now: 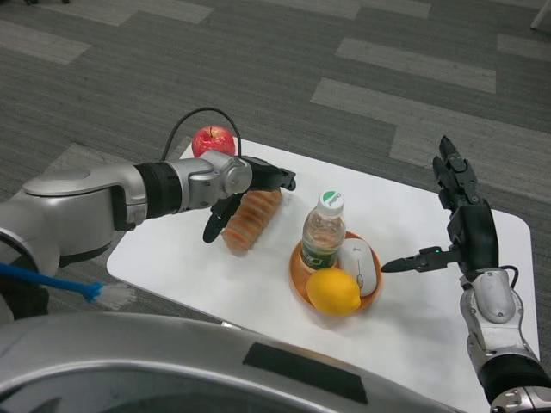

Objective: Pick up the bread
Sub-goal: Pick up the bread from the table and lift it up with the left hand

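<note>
The bread, a long brown ridged loaf, lies on the white table left of the middle, running from near left to far right. My left hand is over its far end. Some fingers reach out past the loaf's top, while another hangs down along its left side. The fingers are apart, and I cannot tell whether they press on the loaf. My right hand hovers above the table's right side, fingers spread, holding nothing.
A red apple sits at the far left corner behind my left wrist, with a black cable arching over it. An orange bowl right of the bread holds a water bottle, a yellow fruit and a white mouse. A blue brush lies off the left edge.
</note>
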Controlling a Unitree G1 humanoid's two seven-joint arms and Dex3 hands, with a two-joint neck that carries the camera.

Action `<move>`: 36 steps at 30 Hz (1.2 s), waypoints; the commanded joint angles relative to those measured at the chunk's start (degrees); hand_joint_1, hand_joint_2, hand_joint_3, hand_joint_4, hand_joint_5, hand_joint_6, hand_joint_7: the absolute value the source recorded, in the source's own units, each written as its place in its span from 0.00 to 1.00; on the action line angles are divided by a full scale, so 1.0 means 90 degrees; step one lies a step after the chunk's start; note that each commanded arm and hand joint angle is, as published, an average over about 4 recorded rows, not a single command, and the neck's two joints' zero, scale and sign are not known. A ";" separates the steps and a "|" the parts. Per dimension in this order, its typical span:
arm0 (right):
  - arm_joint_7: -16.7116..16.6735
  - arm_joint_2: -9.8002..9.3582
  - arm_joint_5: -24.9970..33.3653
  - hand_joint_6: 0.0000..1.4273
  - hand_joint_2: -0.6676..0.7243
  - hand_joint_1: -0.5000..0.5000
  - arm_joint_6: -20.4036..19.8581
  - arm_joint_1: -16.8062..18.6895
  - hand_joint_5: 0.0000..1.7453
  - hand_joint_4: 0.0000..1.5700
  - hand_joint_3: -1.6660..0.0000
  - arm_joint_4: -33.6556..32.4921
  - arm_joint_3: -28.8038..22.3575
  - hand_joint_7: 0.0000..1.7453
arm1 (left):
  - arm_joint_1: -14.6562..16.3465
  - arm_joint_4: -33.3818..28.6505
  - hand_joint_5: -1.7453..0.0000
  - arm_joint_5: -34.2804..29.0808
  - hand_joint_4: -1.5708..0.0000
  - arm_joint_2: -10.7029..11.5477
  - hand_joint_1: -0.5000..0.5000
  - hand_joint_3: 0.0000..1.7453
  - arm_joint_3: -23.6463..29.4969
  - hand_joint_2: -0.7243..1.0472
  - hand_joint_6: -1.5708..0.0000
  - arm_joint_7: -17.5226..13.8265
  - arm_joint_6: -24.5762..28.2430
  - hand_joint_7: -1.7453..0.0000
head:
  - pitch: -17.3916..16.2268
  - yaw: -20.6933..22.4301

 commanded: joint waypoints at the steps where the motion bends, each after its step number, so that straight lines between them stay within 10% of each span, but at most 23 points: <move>1: -0.0028 -0.0005 0.0012 0.00 0.55 0.33 -0.0028 -0.0096 0.00 0.00 1.00 0.0036 -0.0020 0.00 | -0.0098 0.0406 0.53 -0.0194 1.00 -0.0083 0.13 0.04 -0.0283 0.25 1.00 0.0152 -0.0269 0.72 | -0.0001 -0.0006; 7: -0.0028 -0.0005 0.0019 0.00 0.55 0.33 -0.0028 -0.0096 0.00 0.00 1.00 0.0029 -0.0020 0.00 | -0.0142 0.0838 0.53 -0.0416 1.00 -0.0163 0.13 0.04 -0.0468 0.36 1.00 0.0369 -0.0684 0.72 | 0.0014 -0.0008; 17: -0.0035 -0.0005 0.0029 0.00 0.55 0.33 -0.0028 -0.0096 0.00 0.00 1.00 0.0012 -0.0032 0.00 | -0.0132 0.1534 0.57 -0.0721 1.00 -0.0319 0.46 0.05 -0.0666 0.99 1.00 0.0684 -0.1368 0.72 | 0.0036 -0.0008; 25: -0.0033 -0.0005 0.0031 0.00 0.55 0.33 -0.0028 -0.0096 0.00 0.00 1.00 0.0000 -0.0044 0.00 | -0.0044 0.1942 0.53 -0.0848 1.00 -0.0437 0.74 0.05 -0.0654 1.00 1.00 0.0804 -0.1646 0.67 | 0.0048 -0.0024; 32: -0.0030 -0.0005 0.0031 0.00 0.55 0.33 -0.0031 -0.0096 0.00 0.00 1.00 -0.0022 -0.0059 0.00 | 0.0110 0.2452 0.46 -0.1046 1.00 -0.0590 0.98 0.05 -0.0563 1.00 0.98 0.0877 -0.1946 0.24 | 0.0076 -0.0006; 36: -0.0035 -0.0005 0.0031 0.00 0.55 0.33 -0.0031 -0.0096 0.00 0.00 1.00 -0.0022 -0.0061 0.00 | 0.0210 0.2718 0.25 -0.1075 1.00 -0.0671 1.00 0.05 -0.0405 1.00 0.77 0.0909 -0.2217 0.12 | 0.0087 -0.0014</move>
